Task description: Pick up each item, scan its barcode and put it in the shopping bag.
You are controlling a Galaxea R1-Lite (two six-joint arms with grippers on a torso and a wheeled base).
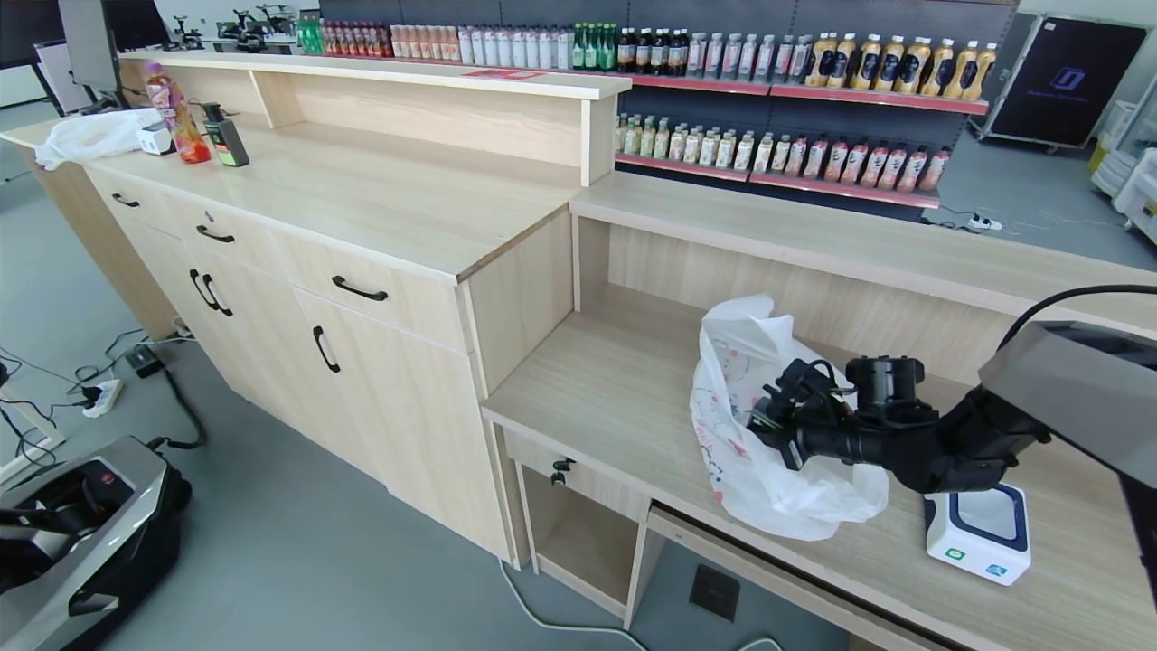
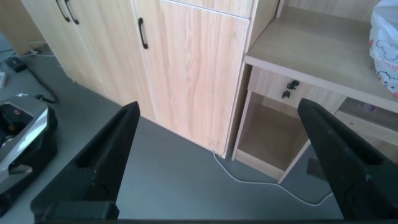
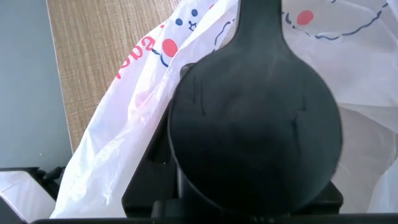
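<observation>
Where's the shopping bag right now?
In the head view, the shopping bag stands on the lower desk on the robot's right, with the right gripper in front of it and a white scanner box to its right.

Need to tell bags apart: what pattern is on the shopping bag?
Shopping bag: white, red-and-blue cartoon prints; right wrist view.

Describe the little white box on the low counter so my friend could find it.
Start at the low wooden counter right of the tall drawer cabinet. A white plastic shopping bag sits on it, and the scanner box stands just right of the bag, near the front edge. It is the only hard, square thing there: white body, dark blue frame on top.
</observation>
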